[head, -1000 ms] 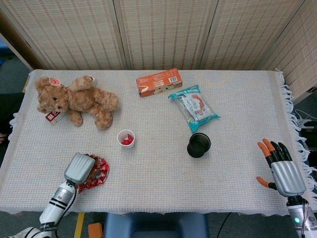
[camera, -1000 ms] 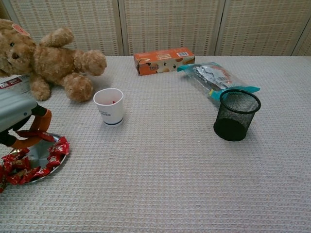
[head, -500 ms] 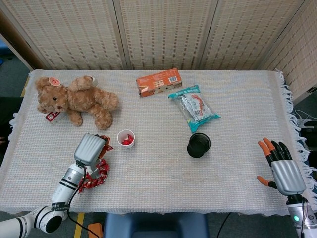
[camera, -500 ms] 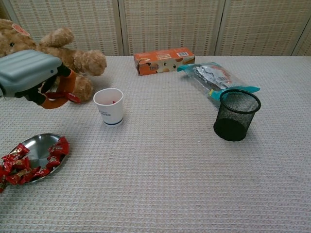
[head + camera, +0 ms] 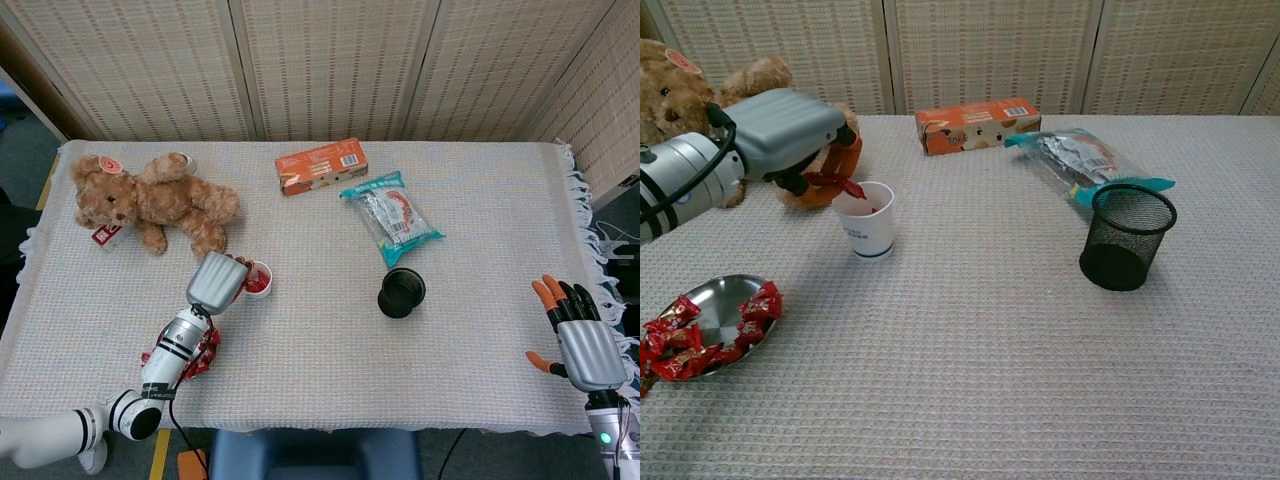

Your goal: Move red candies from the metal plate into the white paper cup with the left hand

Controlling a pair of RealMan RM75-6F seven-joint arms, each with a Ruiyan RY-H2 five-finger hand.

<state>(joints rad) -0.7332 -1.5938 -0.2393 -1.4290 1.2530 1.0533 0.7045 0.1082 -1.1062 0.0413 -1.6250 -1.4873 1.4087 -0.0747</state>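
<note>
While the left hand [image 5: 790, 135] hangs over the cup [image 5: 865, 220], its fingers curl down and pinch a red candy [image 5: 843, 184] right above the cup's rim at about 10 o'clock. More red pieces already lie inside the cup, as the head view shows. From the plate [image 5: 715, 300], the cup stands toward 1 o'clock, with a bare strip of cloth between them. A heap of candies [image 5: 695, 340] covers the plate's near and left part, some spilling over its rim. In the head view the left forearm crosses above the plate, running up toward 1 o'clock to the hand [image 5: 215, 280], whose grey back faces up.

The bear [image 5: 730, 115] lies just behind the left hand, at 10 o'clock from the cup, so room is tight on that side. Toward 3 o'clock from the cup the cloth is open as far as the mesh pot [image 5: 1127, 236]. An orange box [image 5: 978, 124] and a snack bag [image 5: 1085, 160] lie farther back, at 1 and 2 o'clock from the cup.

The right hand [image 5: 580, 340] hovers above the table's right edge, near the fringe, well apart from everything; its fingers are spread and hold nothing.
</note>
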